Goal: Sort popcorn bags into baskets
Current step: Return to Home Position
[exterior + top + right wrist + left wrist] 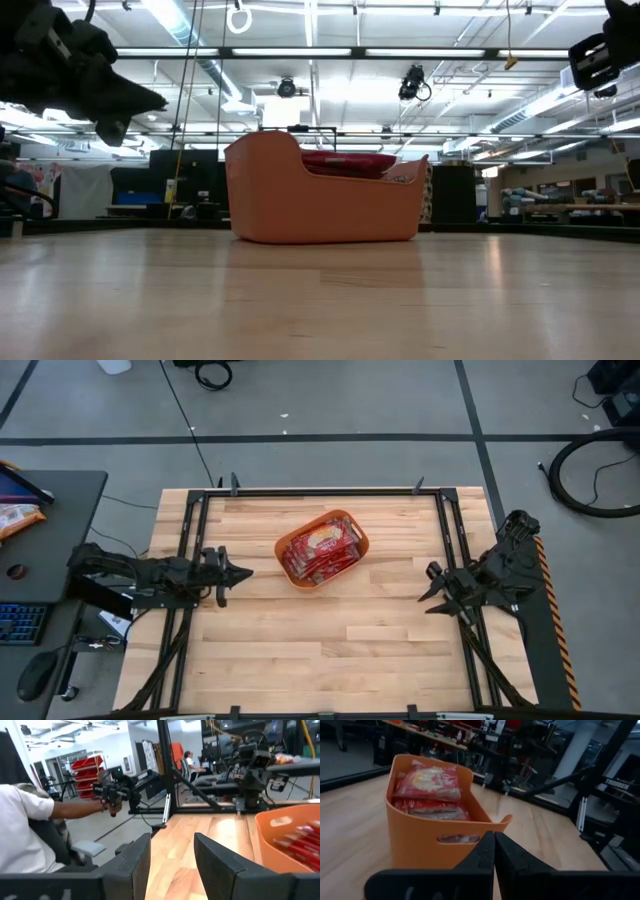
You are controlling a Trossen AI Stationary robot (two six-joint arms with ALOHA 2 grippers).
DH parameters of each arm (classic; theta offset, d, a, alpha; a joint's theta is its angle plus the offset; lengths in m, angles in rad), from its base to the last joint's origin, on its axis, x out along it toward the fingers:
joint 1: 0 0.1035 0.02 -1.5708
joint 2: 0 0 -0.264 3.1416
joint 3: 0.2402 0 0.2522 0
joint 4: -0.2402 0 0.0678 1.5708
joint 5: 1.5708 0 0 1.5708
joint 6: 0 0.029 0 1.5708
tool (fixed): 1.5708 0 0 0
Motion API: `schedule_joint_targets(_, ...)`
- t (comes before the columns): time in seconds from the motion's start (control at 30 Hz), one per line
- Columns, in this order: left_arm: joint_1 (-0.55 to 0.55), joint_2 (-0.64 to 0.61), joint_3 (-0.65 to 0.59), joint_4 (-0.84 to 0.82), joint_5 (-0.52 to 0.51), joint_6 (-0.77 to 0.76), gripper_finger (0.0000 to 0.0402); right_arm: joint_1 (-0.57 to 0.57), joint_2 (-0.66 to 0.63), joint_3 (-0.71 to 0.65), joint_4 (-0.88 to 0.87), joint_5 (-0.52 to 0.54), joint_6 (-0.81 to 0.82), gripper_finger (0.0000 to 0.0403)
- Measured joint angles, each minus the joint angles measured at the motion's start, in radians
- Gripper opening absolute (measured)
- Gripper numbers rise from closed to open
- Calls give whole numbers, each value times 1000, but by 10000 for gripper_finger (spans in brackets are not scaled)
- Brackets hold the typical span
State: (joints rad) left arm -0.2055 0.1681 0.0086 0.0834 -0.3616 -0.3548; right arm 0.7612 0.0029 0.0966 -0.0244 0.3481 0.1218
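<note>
2 grippers aimed inward across table (300, 650) | left gripper (238, 572) pinched together | right gripper (430, 588) spread apart | basket (340, 513) long axis diagonal, bags (322, 548) inside

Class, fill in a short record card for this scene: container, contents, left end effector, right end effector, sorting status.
container: orange tub standing on the wooden table
contents: red popcorn bags piled inside
left end effector: shut, empty, over the table's left side, pointing at the tub
right end effector: open, empty, near the table's right edge
sorting status: every popcorn bag in view lies in the tub
</note>
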Motion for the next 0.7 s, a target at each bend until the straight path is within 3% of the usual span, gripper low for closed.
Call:
schedule_joint_targets(0.23, 44, -45, 36, -84, -1, 40, 6, 0, 0, -35, 62, -2, -14, 155)
schedule_joint_targets(0.43, 69, -104, 55, -168, 0, 40, 5, 0, 0, -36, 41, -99, -21, 155)
schedule_joint_targets(0.7, 68, -117, 47, -154, 32, 27, 5, 0, 0, -67, 57, -107, -48, 155)
